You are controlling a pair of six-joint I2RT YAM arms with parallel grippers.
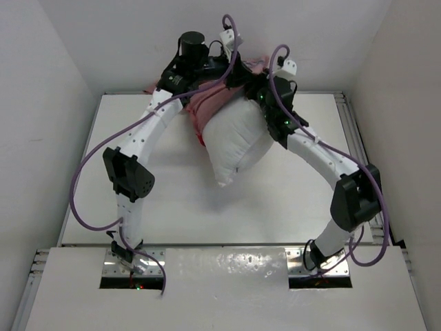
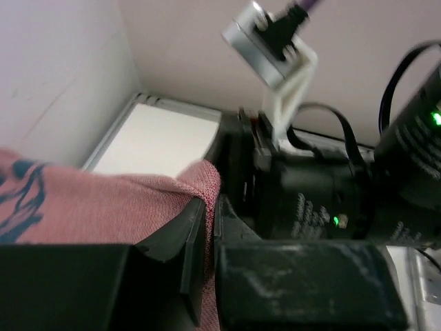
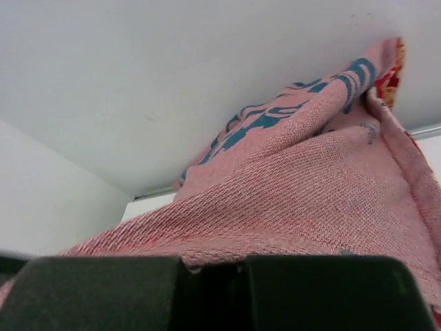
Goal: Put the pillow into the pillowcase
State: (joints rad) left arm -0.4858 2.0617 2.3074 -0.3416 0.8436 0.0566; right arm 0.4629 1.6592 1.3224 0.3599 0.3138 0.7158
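Both arms reach from their bases at the near edge across the white surface [image 1: 138,207], the left arm [image 1: 138,148] bowing outward on the left and the right arm [image 1: 331,162] on the right. Between them lies the pillow [image 1: 238,141], plump and white, with one corner pointing toward the near edge. Its far end disappears under the bunched pillowcase [image 1: 205,103], which shows its dull pink side with dark blue print. How much of the pillow is inside I cannot tell. At the far edge of the surface, by the back wall [image 1: 207,27], the two wrists meet close together. The left gripper [image 2: 210,231] is closed, pinching a fold of the pink fabric. The right gripper [image 3: 213,279] is also clamped shut, but empty, the cloth passing just beyond its fingertips.
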